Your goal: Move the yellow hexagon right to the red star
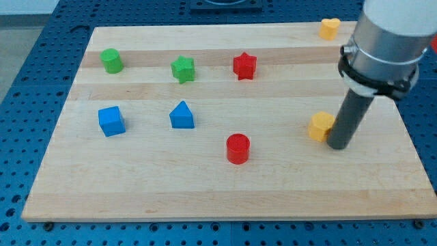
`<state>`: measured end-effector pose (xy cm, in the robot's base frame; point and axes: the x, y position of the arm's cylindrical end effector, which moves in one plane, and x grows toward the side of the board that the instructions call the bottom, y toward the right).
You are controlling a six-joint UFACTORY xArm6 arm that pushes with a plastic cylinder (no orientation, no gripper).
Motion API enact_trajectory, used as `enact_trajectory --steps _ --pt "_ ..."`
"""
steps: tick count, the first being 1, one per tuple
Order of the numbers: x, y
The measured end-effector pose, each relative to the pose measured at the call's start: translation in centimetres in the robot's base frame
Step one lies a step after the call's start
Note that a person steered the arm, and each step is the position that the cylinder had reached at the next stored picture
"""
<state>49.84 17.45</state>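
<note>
The yellow hexagon (320,126) lies on the wooden board at the view's right, below and to the right of the red star (244,66), which sits near the view's top centre. My tip (339,145) rests on the board right against the hexagon's right side, slightly below it. The rod rises from there to the silver arm body at the view's top right.
A yellow heart-like block (330,28) is at the top right edge. A green cylinder (111,61) and green star (183,69) sit left of the red star. A blue cube (111,121), blue triangular block (181,115) and red cylinder (238,148) lie lower. The board edge (410,137) is near on the right.
</note>
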Motion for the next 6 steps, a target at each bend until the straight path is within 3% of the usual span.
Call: enact_trajectory --steps 1,3,4,6 --pt "-4.0 0.0" --pt "-0.2 -3.5" --pt "-2.7 -4.9" --pt "-10.6 1.3"
